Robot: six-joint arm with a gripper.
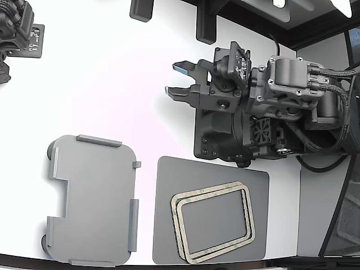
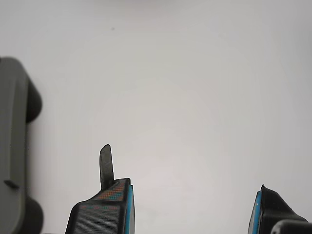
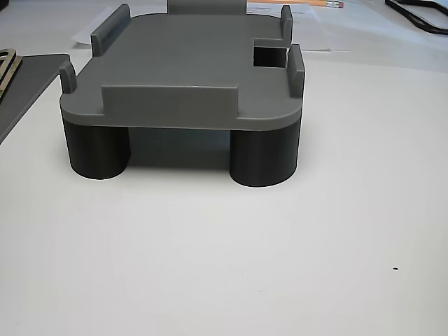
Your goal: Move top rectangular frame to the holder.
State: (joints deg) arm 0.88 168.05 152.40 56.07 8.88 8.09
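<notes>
Top rectangular frame (image 1: pixel 206 194): lies on a darker grey mat (image 1: pixel 169 225) at the exterior view's lower right, stacked slightly askew on a second frame (image 1: pixel 220 253) alike. Untouched. Thin, flat, tan, open middle; judged light and somewhat flexible, likely to sag or twist if lifted by one end. Faint greenish marks along the rails. Best hold looks to be a pinch across one long rail near its middle, with care to take only the upper piece, since the offset leaves little free edge. Holder (image 1: pixel 93 199): light grey tray with raised edge tabs and a stepped notch, on round feet, bare on top, just beside the mat toward the exterior view's left. Tool (image 1: pixel 175 79): jaws spread wide, nothing between them, over bare white tabletop (image 1: pixel 112 84), well apart from the frames. Wrist view shows only the fingertips (image 2: pixel 114 204), tabletop and the holder's edge.
</notes>
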